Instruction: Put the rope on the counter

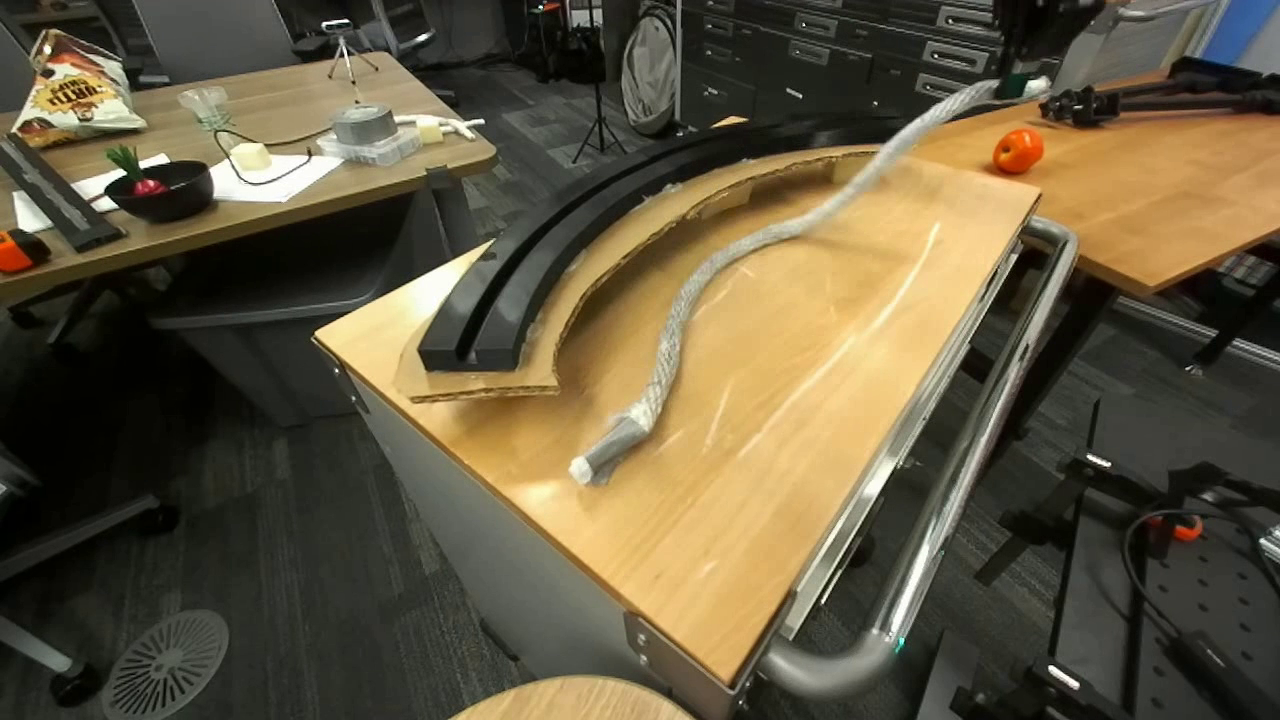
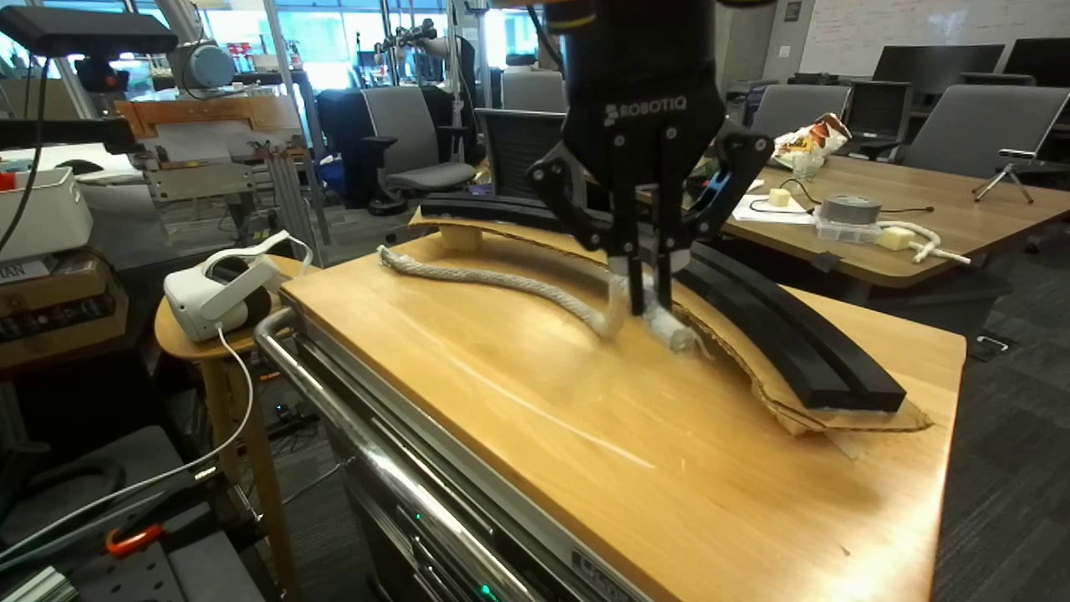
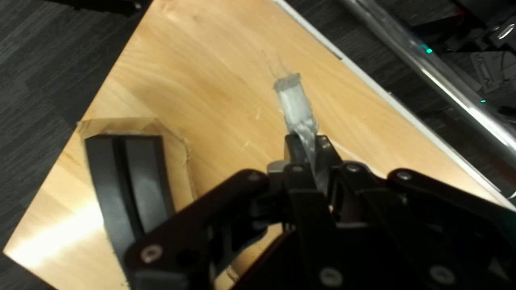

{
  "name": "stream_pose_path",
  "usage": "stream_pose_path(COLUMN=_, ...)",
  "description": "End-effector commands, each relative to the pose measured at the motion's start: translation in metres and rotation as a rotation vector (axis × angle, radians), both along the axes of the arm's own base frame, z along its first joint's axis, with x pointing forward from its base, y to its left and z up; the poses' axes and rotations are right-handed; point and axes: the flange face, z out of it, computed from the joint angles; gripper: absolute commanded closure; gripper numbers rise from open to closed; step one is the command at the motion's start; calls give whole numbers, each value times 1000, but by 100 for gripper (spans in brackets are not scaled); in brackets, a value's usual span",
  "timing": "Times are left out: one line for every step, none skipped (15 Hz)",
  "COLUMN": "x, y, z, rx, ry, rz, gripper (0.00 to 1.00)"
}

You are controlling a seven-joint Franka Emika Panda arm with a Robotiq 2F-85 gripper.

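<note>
Grey rope [image 1: 752, 241] curves over the wooden counter [image 1: 780, 520], raised near one end.

In an exterior view, the wooden counter [image 1: 800, 340] is looked down on from one end, with the desk [image 1: 270, 100] at far left. In an exterior view, the wooden counter is faced across the metal tube rail [image 2: 380, 456], with the Robotiq gripper [image 2: 651, 301] shown close. In the wrist view, it is seen from close above; the black curved channel [image 3: 139, 185] is shared by all three.
</note>
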Motion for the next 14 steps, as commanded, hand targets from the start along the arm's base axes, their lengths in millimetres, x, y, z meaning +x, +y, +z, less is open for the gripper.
stream_pose_path(x=-13, y=11, z=-18, rx=88, ry=22, rz=20, gripper=97)
stream_pose_path(x=-7, y=17, z=-25, rx=111, ry=21, rz=33, gripper=97)
stream_pose_path(x=-3, y=22, z=-30, rx=131, ry=28, rz=47, gripper=97)
stream_pose_path(x=3, y=29, z=-34, rx=147, ry=29, rz=63, gripper=97)
stream_pose_path(x=8, y=35, z=-38, rx=166, ry=30, rz=79, gripper=97)
stream_pose_path(x=13, y=40, z=-41, rx=173, ry=28, rz=90, gripper=97)
stream_pose_path(x=17, y=45, z=-43, rx=177, ry=35, rz=103, gripper=97)
stream_pose_path(x=20, y=48, z=-45, rx=178, ry=41, rz=113, gripper=97)
stream_pose_path(x=21, y=50, z=-46, rx=177, ry=47, rz=118, gripper=97)
stream_pose_path(x=22, y=50, z=-46, rx=168, ry=55, rz=119, gripper=64)
stream_pose_path(x=19, y=49, z=-42, rx=155, ry=64, rz=114, gripper=63)
stream_pose_path(x=15, y=48, z=-37, rx=145, ry=69, rz=117, gripper=56)
stream_pose_path(x=6, y=49, z=-26, rx=144, ry=78, rz=127, gripper=49)
stream_pose_path(x=-1, y=50, z=-17, rx=144, ry=77, rz=140, gripper=40)
